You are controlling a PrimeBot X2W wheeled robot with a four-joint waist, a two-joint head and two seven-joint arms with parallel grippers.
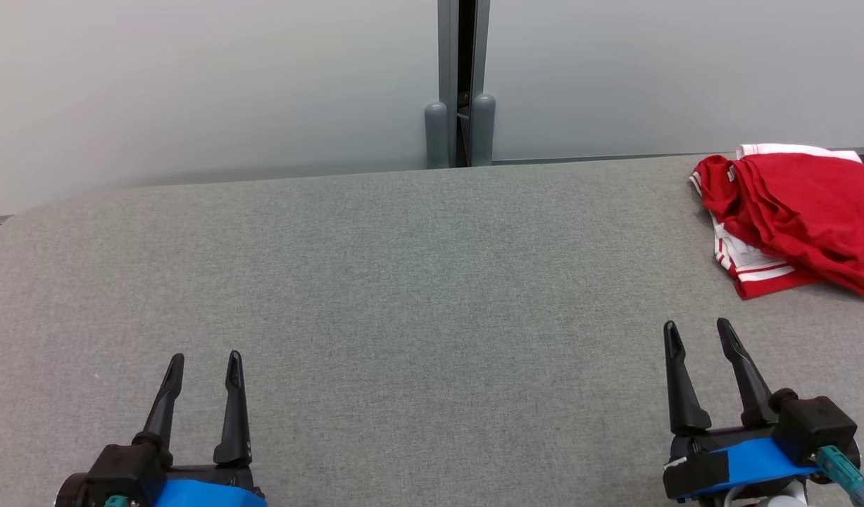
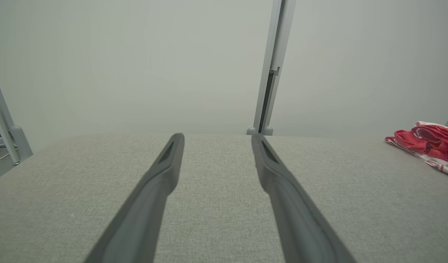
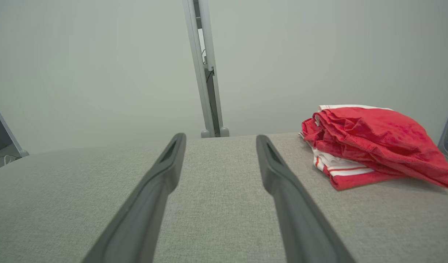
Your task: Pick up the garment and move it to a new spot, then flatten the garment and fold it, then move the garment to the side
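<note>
Nearest the robot, head view: left gripper [image 1: 205, 356] at lower left, right gripper [image 1: 698, 324] at lower right. Both sit low over the near part of the table [image 1: 403, 282], fingers pointing away from the robot. Left gripper: jaws spread wide and holding nothing; the grey table surface shows through the gap in its wrist view. Right gripper: likewise wide apart and empty, its fingers leaning slightly leftward in the head view. Both gripper bodies carry a blue covering, and a teal plug [image 1: 840, 468] sits on the right one. Table top: grey woven fabric, with a rounded corner at the far left. Garment [image 1: 798, 211]: red with white striped trim, lying on the table at the far right. It is ahead of and somewhat right of the right gripper, apart from it, and well apart from the left gripper. It lies as a loosely folded heap, with a red layer on top and a white-and-red banded layer showing beneath at its near left edge. Its right end is cut off by the edge of the head view. Kind of garment uncertain, possibly shorts or a jersey. Beyond the table's far edge: a pale grey wall [image 1: 192, 84], with a grey upright post [image 1: 460, 84] near the middle and two rounded feet at its base.
</note>
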